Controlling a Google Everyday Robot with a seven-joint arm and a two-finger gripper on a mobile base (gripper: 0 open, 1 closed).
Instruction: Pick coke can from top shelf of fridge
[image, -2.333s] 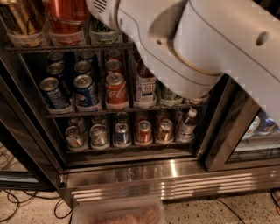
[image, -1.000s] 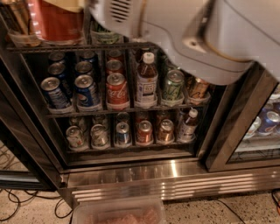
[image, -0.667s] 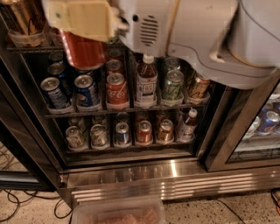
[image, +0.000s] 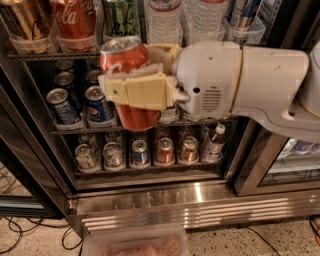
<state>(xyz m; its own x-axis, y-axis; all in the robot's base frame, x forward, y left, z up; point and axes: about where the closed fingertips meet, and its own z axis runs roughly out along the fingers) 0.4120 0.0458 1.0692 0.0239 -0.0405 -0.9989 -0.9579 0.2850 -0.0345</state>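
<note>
Before the fridge (image: 200, 193) — gripper (image: 129, 72) (just below the top shelf (image: 30, 54)), jaws clamped around the coke can (image: 120, 56).

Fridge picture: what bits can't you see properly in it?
Camera view:
- The coke can: its label is mostly covered by the gripper, which is clamped on it in front of the fridge.
- The middle rack: its right part is hidden behind the arm.
- The bottles on the top shelf: tops cut off by the upper edge.
- The plastic bin: cut off by the bottom edge.
</note>
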